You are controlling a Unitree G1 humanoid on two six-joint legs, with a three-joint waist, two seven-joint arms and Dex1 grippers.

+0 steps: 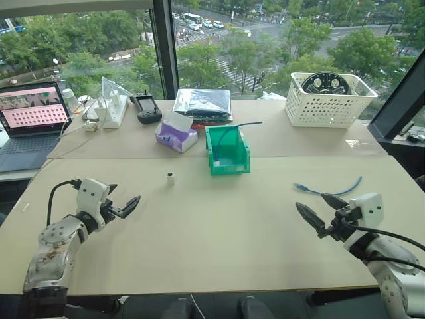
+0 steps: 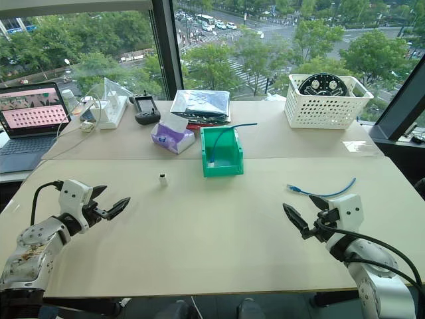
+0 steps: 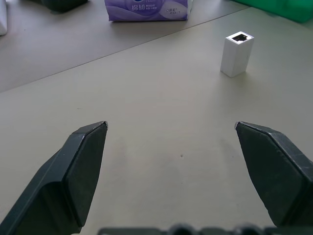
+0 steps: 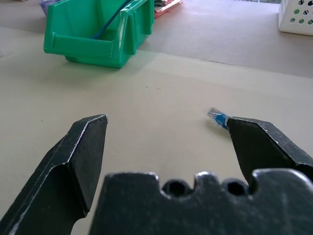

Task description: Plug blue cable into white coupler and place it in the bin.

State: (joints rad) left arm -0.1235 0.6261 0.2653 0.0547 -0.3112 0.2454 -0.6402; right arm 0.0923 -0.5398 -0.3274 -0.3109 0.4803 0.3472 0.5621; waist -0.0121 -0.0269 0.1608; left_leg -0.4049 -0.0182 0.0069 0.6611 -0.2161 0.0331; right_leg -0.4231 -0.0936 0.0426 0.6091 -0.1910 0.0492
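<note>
Both tools hang spread and empty. The blue cable (image 1: 330, 191) lies just ahead of my right tool (image 1: 317, 212): light, floppy, so I'd pinch behind the plug. The white coupler (image 1: 170, 178), ahead of my left tool (image 1: 125, 203), looks tippy. The bin (image 1: 228, 151) sits farthest.

White coupler (image 3: 236, 53) upright; gripper (image 3: 171, 134) spread wide.

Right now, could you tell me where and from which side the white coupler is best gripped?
Probably by its flat side walls, low down, coming from above. The coupler stands upright and alone on the table, its socket facing up, so a low grip leaves the opening free. The open left gripper is nearest.
</note>
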